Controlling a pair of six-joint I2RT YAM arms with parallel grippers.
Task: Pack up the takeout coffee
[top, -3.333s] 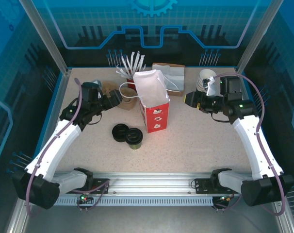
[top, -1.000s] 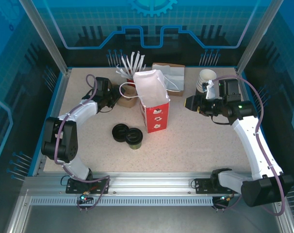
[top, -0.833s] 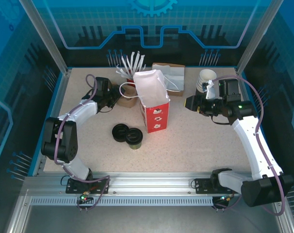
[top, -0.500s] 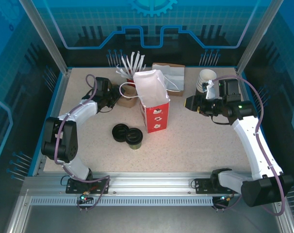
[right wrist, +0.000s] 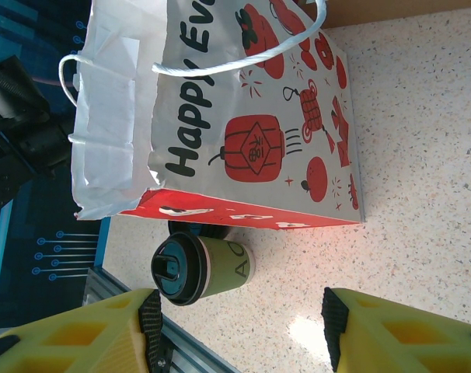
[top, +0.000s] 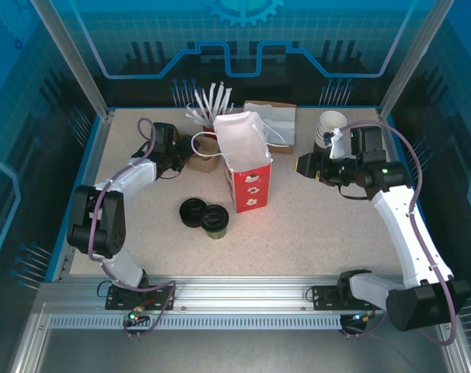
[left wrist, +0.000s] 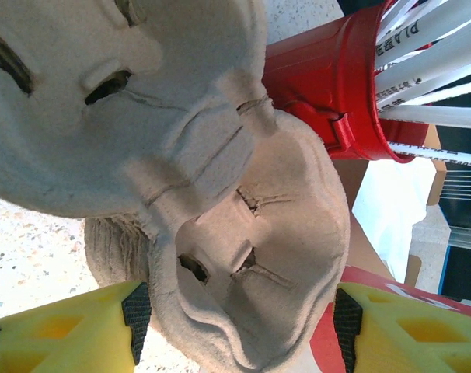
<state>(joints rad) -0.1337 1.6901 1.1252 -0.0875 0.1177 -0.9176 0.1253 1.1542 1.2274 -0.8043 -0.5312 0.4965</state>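
The coffee cup (top: 215, 221) stands on the desk (top: 313, 225) near the middle, just in front of the near left corner of the paper bag (top: 247, 175) and outside it. It sits right beside a stack of black lids (top: 193, 211) on its left. From the right wrist you can see the cup's (right wrist: 204, 268) dark lid and olive side, with the bag (right wrist: 243, 132) standing open just behind it, white with red prints and a red side.

The right end effector (top: 304, 163) hovers to the right of the bag, a stack of white cups (top: 329, 128) behind it. Its fingers (right wrist: 142, 318) are spread wide with nothing between them but bare desk.

The left end effector (top: 187, 151) is at the back left, up against a pulp cup tray (top: 205, 162). From its wrist, the fingers (left wrist: 134, 315) stand apart on either side of one lobe of the tray (left wrist: 243, 233). Whether they actually pinch it, I cannot tell. A red cup of wrapped straws (left wrist: 329, 85) stands just behind the tray.
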